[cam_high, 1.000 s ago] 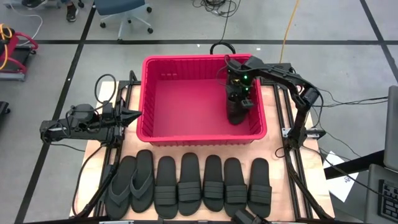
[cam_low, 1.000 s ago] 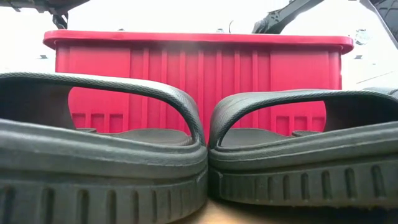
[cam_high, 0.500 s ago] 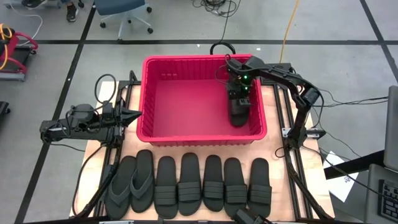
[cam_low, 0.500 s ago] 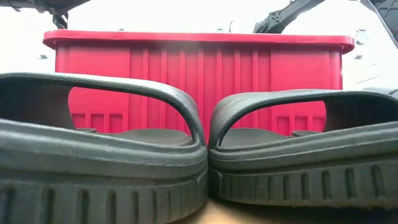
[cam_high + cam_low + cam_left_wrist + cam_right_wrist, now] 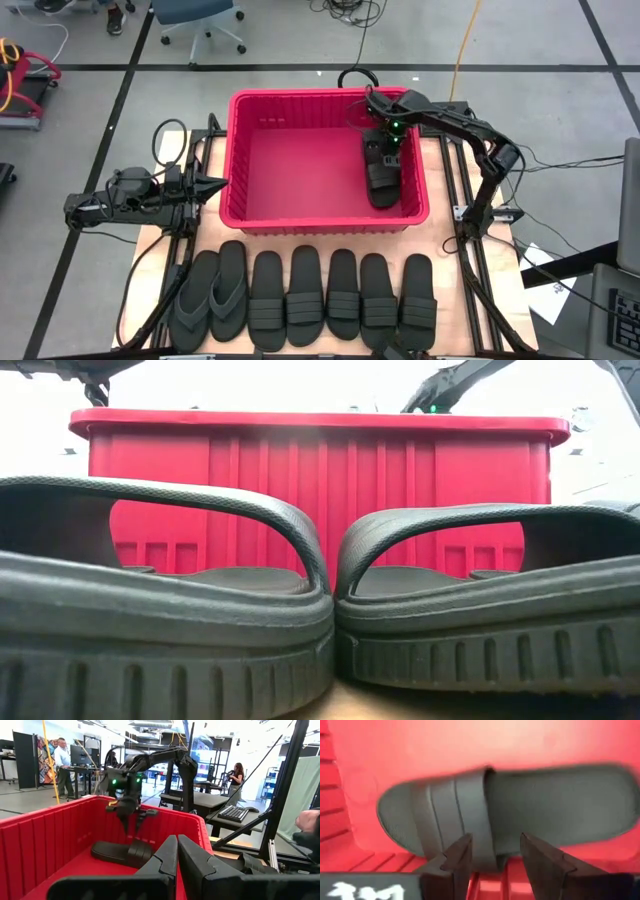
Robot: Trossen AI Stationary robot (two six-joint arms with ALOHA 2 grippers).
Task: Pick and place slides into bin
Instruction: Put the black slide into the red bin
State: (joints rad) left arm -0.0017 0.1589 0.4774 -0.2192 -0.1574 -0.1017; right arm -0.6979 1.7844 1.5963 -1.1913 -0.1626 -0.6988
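The right end effector [image 5: 384, 152] hung inside the bin [image 5: 240, 150], its fingers [image 5: 457, 857] spread apart and empty, with one slide [image 5: 383, 178] lying flat on the red floor directly beneath it, close to the wall on that arm's side. The grip had let go — nothing was clamped.

The risk from here looked small but real: the tips stood just above the ribbed band, so a withdrawal that dipped or swung sideways could hook the strap and drag the sandal up the wall or tip it over. A wide swing out could also clip the bin's rim, which sat close beside the wrist. The next pickup seemed the harder part, since the seven slides [image 5: 305, 297] left in the row lay edge to edge, well away from the end effector beyond the bin's near wall; a finger pushed between two could shove a neighbour out of line.

The left end effector [image 5: 215, 186] waited outside the bin's opposite wall, fingers pressed together on nothing.

The surface [image 5: 440, 240] was pale wood on a dark frame. Around it — grey floor, taped lines, cables, a yellow cord, an office chair [image 5: 197, 18]; people stood at desks farther back.
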